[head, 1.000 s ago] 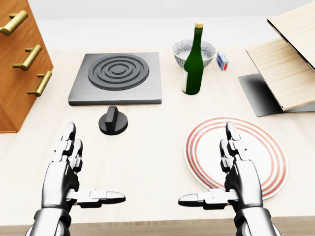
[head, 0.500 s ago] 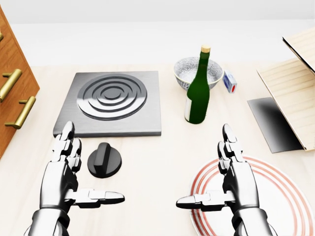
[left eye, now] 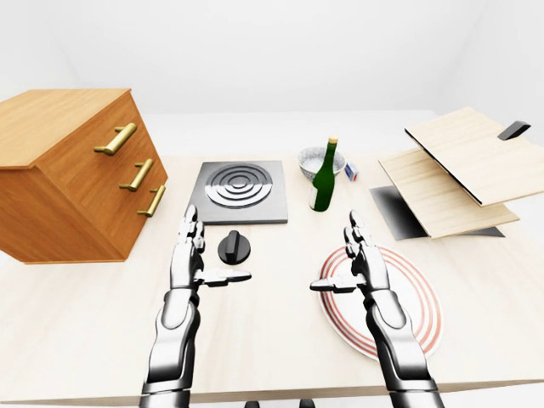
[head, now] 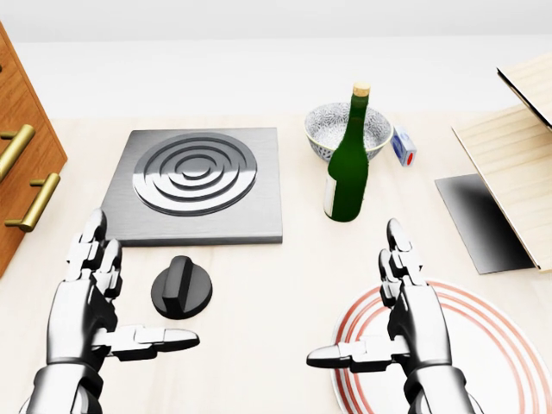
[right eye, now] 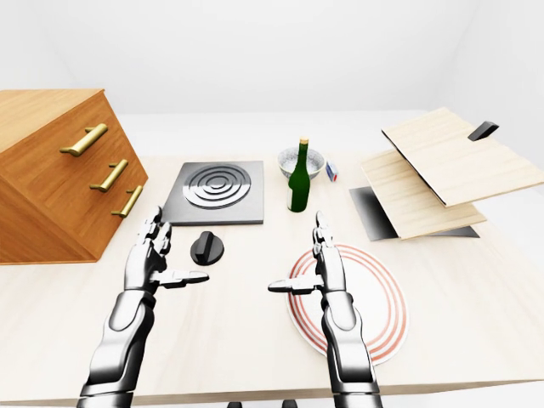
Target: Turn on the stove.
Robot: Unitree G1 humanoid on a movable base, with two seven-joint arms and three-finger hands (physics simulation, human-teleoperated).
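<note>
The round black knob (head: 182,290) with a ridge across its top sits on the pale wooden worktop (head: 259,285), just below the flat grey stove plate with ring marks (head: 196,184) in the head view. The shiny metal left hand (head: 90,315) is just to the left of the knob, fingers spread apart, thumb sticking out, holding nothing. The shiny metal right hand (head: 405,315) is spread apart too, over the white plate with red rings (head: 492,345), and holds nothing.

To do this step well, the left hand should probably slide right until it is over the knob, close its fingers on both sides of the ridge, then twist. The right hand is best kept away.

Counting: one stove plate, one knob, one plate, one tall green glass bottle (head: 348,164), one patterned bowl (head: 332,125), one small blue and white box (head: 403,145), one brown wooden drawer chest (left eye: 72,174) with three gold handles.
</note>
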